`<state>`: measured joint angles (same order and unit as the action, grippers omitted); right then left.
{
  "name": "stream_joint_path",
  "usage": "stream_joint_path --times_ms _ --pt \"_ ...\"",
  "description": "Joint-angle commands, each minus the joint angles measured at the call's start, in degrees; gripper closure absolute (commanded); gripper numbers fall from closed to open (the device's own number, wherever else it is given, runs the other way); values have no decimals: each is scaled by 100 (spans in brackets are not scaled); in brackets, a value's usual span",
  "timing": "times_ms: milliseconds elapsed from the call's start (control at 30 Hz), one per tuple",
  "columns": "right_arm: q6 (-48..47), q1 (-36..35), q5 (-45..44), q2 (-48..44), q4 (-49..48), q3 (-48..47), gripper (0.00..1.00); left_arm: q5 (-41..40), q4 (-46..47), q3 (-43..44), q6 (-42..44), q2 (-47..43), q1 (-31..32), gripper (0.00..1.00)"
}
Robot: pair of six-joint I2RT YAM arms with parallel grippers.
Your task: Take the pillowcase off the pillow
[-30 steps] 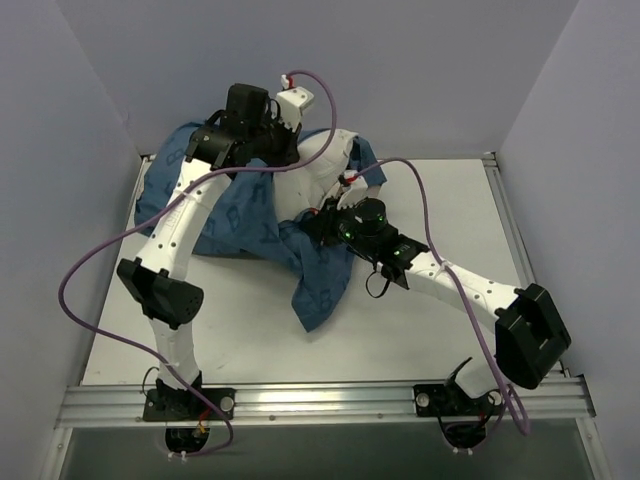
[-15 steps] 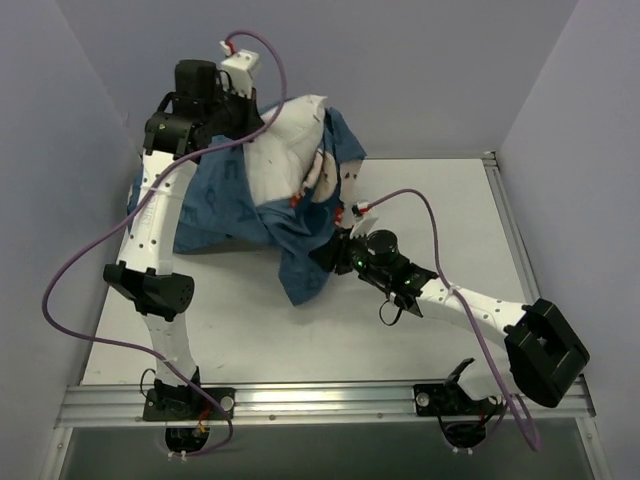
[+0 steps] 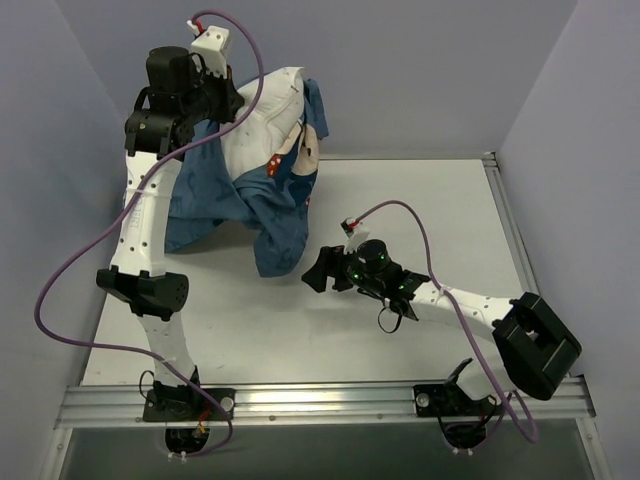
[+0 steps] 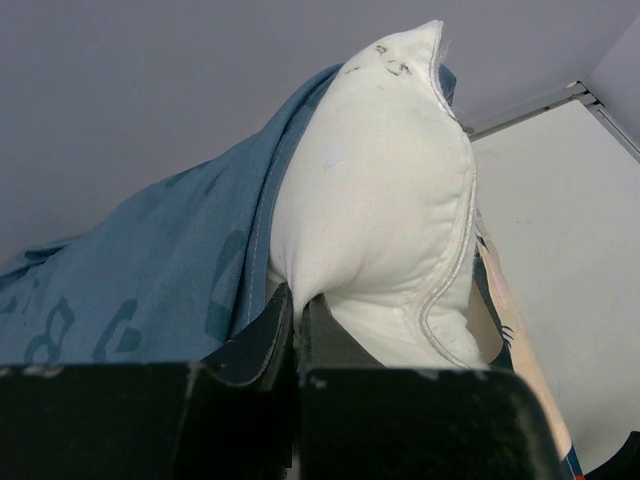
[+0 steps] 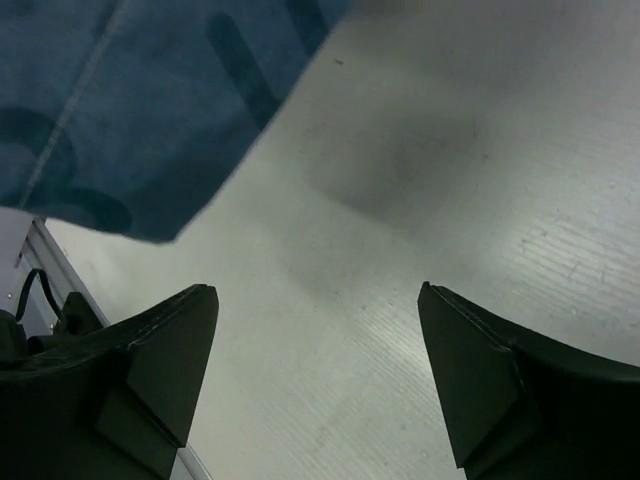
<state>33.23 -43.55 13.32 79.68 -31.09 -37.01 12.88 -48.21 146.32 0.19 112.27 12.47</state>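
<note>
Corner of the pillow (image 4: pixel 380 200) sits clamped in the left tool (image 4: pixel 297 320), raised above the bench (image 3: pixel 420 200) at far left; the pillowcase (image 4: pixel 170 270) drapes half off it. Empty, the right tool (image 5: pixel 318 330) gapes beside the hanging cloth.

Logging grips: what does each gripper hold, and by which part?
The left gripper pinches the plump white pillow at its edge, beside the dark blue printed pillowcase. The right gripper is open, empty.

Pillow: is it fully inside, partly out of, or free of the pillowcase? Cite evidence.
Partly out: the pillow shows a bare white end; the pillowcase drapes its side.
</note>
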Motion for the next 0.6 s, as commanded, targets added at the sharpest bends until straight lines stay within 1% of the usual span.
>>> stream_joint_path --times_ms 0,33,67,133,167,267,300,400,567 --pt "-203 -31 -13 -374 -573 -464 14 100 909 203 -107 -329 1 98" --pt "-282 -66 -101 -426 -539 -682 6 109 909 221 -106 -328 10 98" --pt "-509 -188 -450 -444 -460 -832 6 118 918 230 -115 -320 10 98" --pt "-764 -346 -838 -410 -56 -1175 5 127 927 230 -89 -320 19 98" --pt "-896 -512 -1110 -392 128 -1481 4 118 918 221 -98 -320 27 98" --pt "-1327 -838 -1314 -304 339 -1930 4 91 936 204 -36 -302 27 98" --pt "-1476 -918 -1593 -208 384 -2019 4 74 927 213 -27 -302 27 98" --pt "-1627 -1059 -1684 38 525 -2414 3 56 936 213 -27 -284 36 98" --pt "-1697 -1085 -1771 811 560 -3047 3 21 918 213 -27 -276 63 98"
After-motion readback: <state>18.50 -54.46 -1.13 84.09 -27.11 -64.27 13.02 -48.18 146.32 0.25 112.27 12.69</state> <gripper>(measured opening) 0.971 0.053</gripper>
